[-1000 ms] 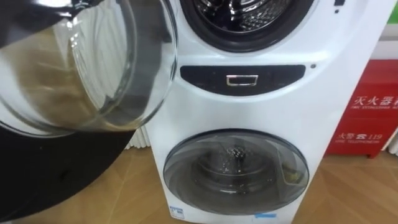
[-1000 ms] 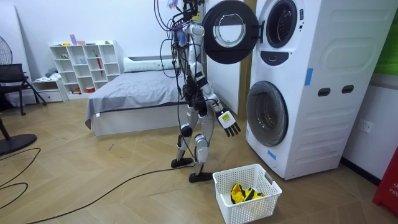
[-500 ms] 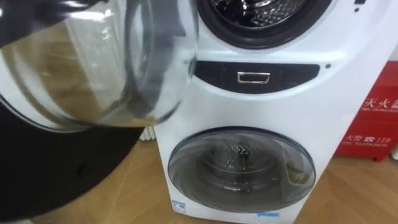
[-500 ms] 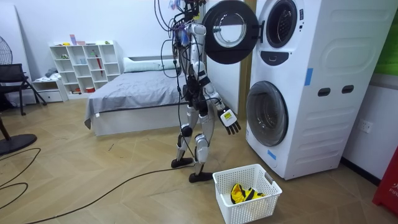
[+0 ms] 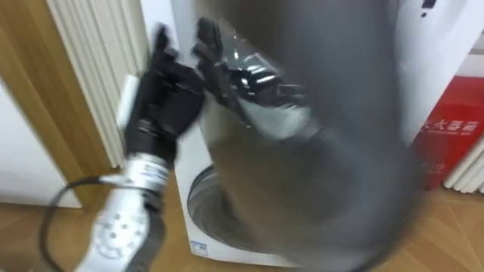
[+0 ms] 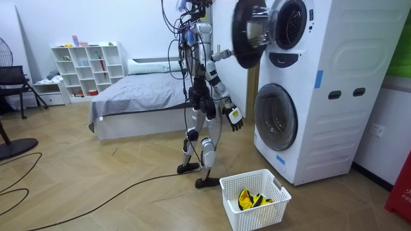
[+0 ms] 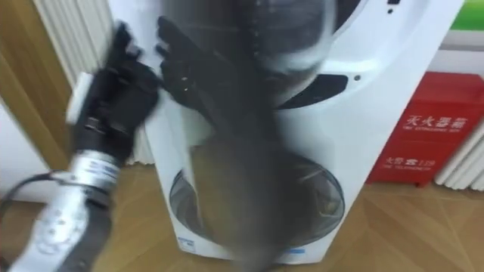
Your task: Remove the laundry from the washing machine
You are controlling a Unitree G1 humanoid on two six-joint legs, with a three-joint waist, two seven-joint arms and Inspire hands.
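**Left eye view.** The left hand point(image 5: 162, 94) is raised from the lower left against the rim of the upper door point(image 5: 325, 151) of the stacked washing machine point(image 5: 423, 60). Its fingers point(image 5: 161, 41) look straight and spread, laid on the door and not clenched, a pose that suits pushing or steadying the door, not lifting anything. The door crosses most of the front, so the drum behind it is hidden here. The round lower door point(image 5: 215, 215) sits shut beneath, a pleated curtain is to the left and a red box point(image 5: 446, 128) to the right. **Room view.** The robot stands upright on the wooden floor, facing the machine, with the bed point(image 6: 141, 96) behind it. The upper door stands partly swung, between the robot's head and the drum opening point(image 6: 290, 22); whether any laundry remains inside cannot be told. The right hand point(image 6: 233, 119) hangs near the hip, fingers loose and holding nothing. The clothes point(image 6: 250, 199), a yellow and dark piece, lie in the white basket point(image 6: 273, 186) on the floor just beside the robot's feet, before the lower door, placed for an easy drop. **Right eye view.** The same hand pushes against the door's left edge, with no cloth in it. Judged from this, the door is being handled, and the reach into the drum is not under way.
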